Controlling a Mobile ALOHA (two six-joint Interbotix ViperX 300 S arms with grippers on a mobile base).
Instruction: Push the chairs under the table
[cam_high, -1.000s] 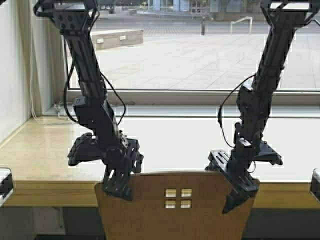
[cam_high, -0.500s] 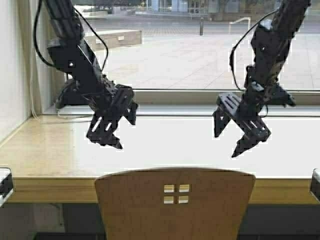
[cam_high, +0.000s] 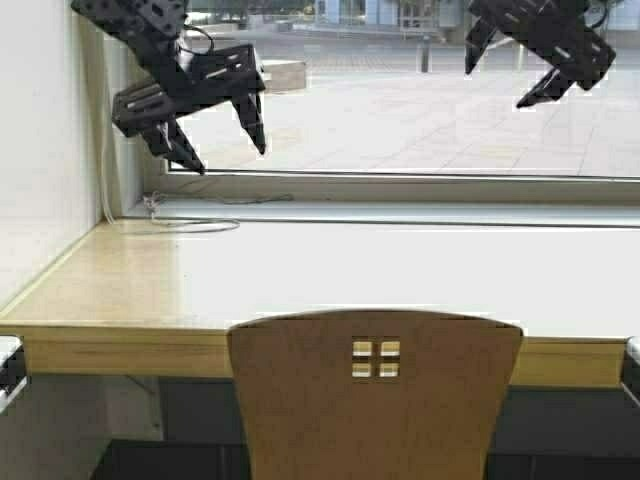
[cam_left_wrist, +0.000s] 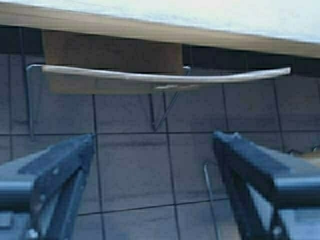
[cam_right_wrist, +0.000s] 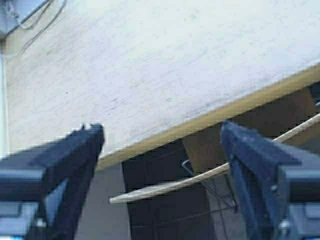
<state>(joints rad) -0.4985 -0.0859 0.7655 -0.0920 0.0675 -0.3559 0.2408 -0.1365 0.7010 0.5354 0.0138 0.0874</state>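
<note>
One light-brown plywood chair (cam_high: 375, 400) stands at the table's front edge, and its backrest with four small square holes faces me. The table (cam_high: 300, 280) has a glossy pale top and a yellowish wood edge. My left gripper (cam_high: 225, 150) hangs open high above the table's back left, and nothing is between its fingers. My right gripper (cam_high: 500, 80) is open too, raised at the upper right. In the left wrist view the left gripper (cam_left_wrist: 152, 145) looks down on the chair's backrest rim (cam_left_wrist: 165, 76). The right gripper (cam_right_wrist: 160, 135) sees the table (cam_right_wrist: 175, 65) and the chair rim (cam_right_wrist: 200, 180).
A white wall (cam_high: 40, 150) closes off the table's left end, and a large window runs behind it. A thin cable (cam_high: 190, 222) lies at the back left of the top. Dark floor tiles (cam_left_wrist: 130, 165) show below. Parts of my own frame (cam_high: 8, 365) sit at both lower edges.
Both grippers have risen from the chair's backrest to high above the table. The whole scene has shifted up and to the right, so the robot has moved.
</note>
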